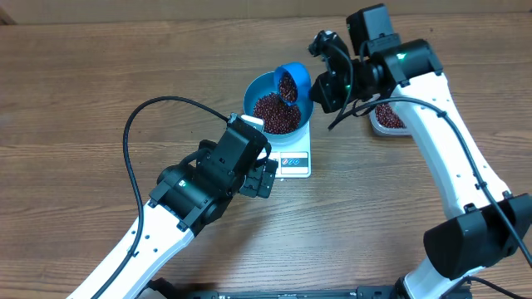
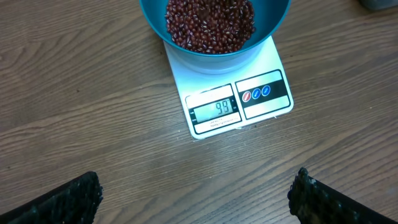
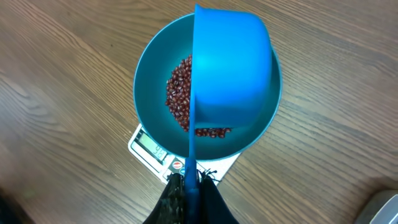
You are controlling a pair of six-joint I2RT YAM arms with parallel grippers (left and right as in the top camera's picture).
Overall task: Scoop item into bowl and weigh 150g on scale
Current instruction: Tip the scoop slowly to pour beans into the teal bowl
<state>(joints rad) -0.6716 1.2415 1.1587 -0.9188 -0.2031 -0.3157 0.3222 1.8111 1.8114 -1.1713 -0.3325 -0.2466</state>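
Note:
The blue bowl stands on the white scale, partly filled with red-brown beans. In the left wrist view the bowl and its beans are at the top, and the scale's display shows a two-digit number in the nineties. My right gripper is shut on the handle of a small blue scoop. The scoop is tipped on its side over the bowl, with beans in its mouth. My left gripper hangs open over bare table in front of the scale, holding nothing.
A clear plastic tub with more beans sits to the right of the scale, partly under the right arm; its corner shows in the right wrist view. The left arm lies across the table's front left.

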